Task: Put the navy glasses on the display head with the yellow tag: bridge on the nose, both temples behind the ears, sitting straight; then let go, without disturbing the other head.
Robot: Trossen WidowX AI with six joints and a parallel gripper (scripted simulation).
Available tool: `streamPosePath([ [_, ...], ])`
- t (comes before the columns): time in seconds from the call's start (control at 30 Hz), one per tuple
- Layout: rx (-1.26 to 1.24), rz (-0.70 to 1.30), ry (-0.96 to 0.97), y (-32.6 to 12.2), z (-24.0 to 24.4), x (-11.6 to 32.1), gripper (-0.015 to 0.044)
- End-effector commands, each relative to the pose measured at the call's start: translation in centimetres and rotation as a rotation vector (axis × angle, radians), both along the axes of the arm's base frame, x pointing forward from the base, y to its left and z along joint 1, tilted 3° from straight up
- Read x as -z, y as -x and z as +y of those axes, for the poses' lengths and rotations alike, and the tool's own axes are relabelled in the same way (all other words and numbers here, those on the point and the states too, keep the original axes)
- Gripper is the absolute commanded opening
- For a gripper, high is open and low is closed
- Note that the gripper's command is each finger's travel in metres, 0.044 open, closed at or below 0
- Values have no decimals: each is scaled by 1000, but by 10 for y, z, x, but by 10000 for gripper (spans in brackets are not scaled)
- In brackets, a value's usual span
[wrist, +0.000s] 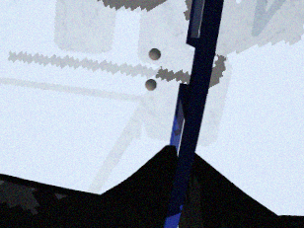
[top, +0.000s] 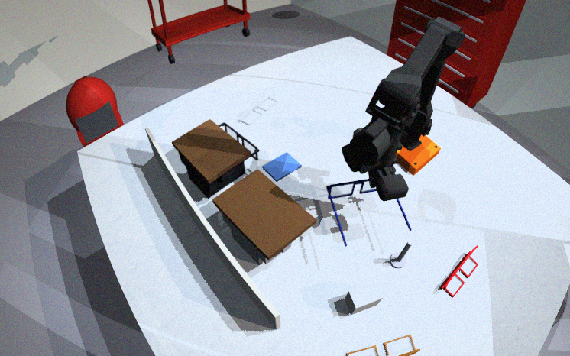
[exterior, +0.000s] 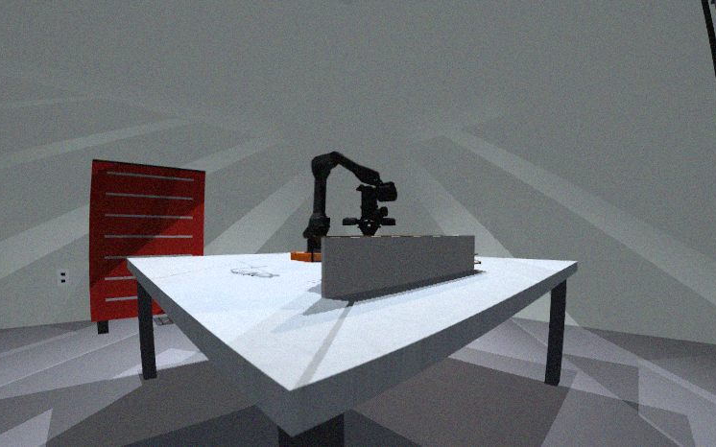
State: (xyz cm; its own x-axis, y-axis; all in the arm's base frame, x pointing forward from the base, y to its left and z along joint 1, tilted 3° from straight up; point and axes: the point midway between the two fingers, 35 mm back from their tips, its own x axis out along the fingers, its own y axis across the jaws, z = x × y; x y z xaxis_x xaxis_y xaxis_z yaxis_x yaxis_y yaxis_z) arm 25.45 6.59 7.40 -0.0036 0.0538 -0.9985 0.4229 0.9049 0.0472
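Note:
The navy glasses hang in the air, lenses at the back, both temples pointing towards the front of the top view. My gripper is shut on their front frame, near the end on the right in the top view. Two round nose pads show beside the frame. Two brown boards cover dark shapes to the left. Black glasses stick out beside the farther board. I see no yellow tag; the heads' faces are hidden.
A low wall stands to the left of the boards. A blue pad lies beside them. A small post, a block, red glasses and orange glasses at the bottom edge are nearer the top camera. The orange base is behind the gripper.

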Motion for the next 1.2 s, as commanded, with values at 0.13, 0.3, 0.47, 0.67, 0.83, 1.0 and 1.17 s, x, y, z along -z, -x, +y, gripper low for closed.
streamPosePath([
  [0.13,2,4,4,1,0,9,0],
  [0.3,2,4,4,2,0,13,0],
  [0.47,2,4,4,2,0,17,0],
  [0.67,2,4,4,2,0,22,0],
  [0.83,2,4,4,3,0,26,0],
  [1.0,2,4,4,3,0,30,0],
  [1.17,2,4,4,4,0,34,0],
])
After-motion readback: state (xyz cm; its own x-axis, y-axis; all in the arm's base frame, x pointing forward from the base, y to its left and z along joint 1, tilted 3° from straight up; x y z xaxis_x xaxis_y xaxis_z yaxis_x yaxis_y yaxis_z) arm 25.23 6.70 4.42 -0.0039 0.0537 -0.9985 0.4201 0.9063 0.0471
